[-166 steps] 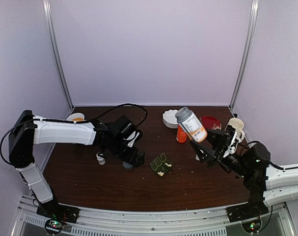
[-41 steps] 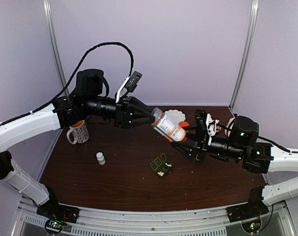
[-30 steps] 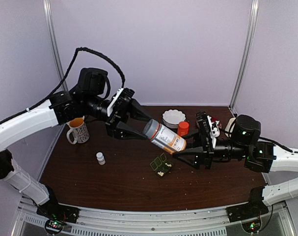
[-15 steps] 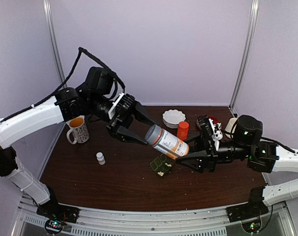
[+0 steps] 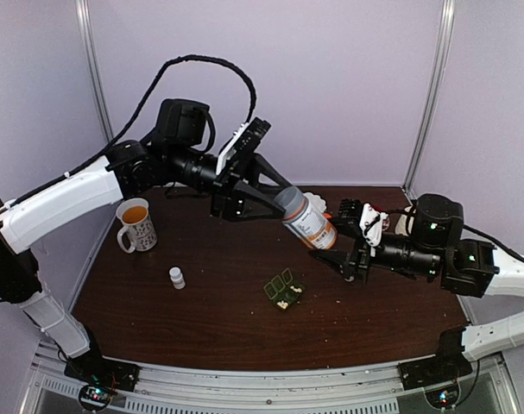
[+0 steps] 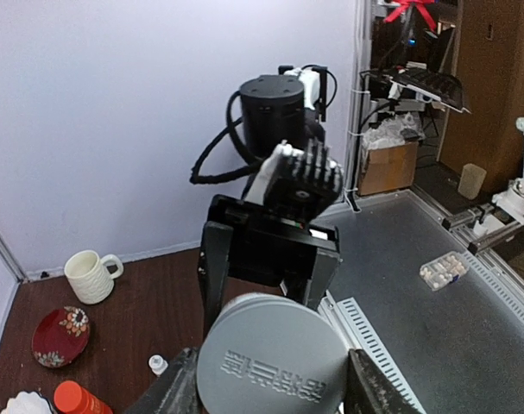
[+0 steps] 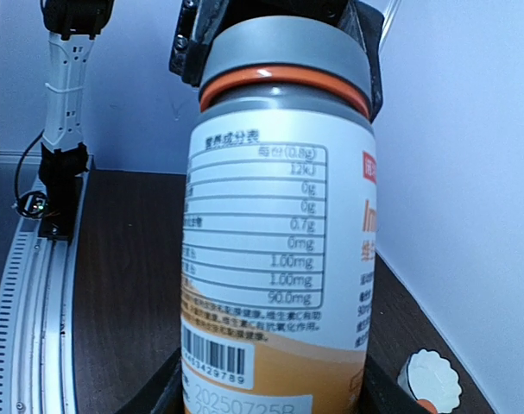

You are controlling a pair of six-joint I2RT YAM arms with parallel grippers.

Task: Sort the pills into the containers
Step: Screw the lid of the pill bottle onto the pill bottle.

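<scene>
A grey-capped labelled bottle (image 5: 310, 224) hangs tilted in the air above the table, held from both ends. My left gripper (image 5: 286, 202) is shut on its grey cap (image 6: 273, 358). My right gripper (image 5: 334, 253) is shut on the lower body of the bottle (image 7: 283, 224). The containers are the cells of a small dark-green pill box (image 5: 281, 287), lids open, on the table below and left of the bottle. Whitish pills (image 5: 283, 304) lie in its nearest cell. In the right wrist view the left gripper's fingers (image 7: 197, 30) clasp the cap (image 7: 287, 56).
A small white bottle (image 5: 177, 277) stands on the table's left part, with a mug (image 5: 137, 222) of orange liquid behind it. A white bowl (image 7: 430, 379) sits at the back. A cream mug (image 6: 89, 274), a red plate (image 6: 61, 335) and an orange bottle (image 6: 80, 399) stand at the back right.
The bottle, held by both grippers, has risen and moved back-right, away from above the pill box. The left wrist has turned. The left gripper has closed on the cap; the right grip has not changed.
</scene>
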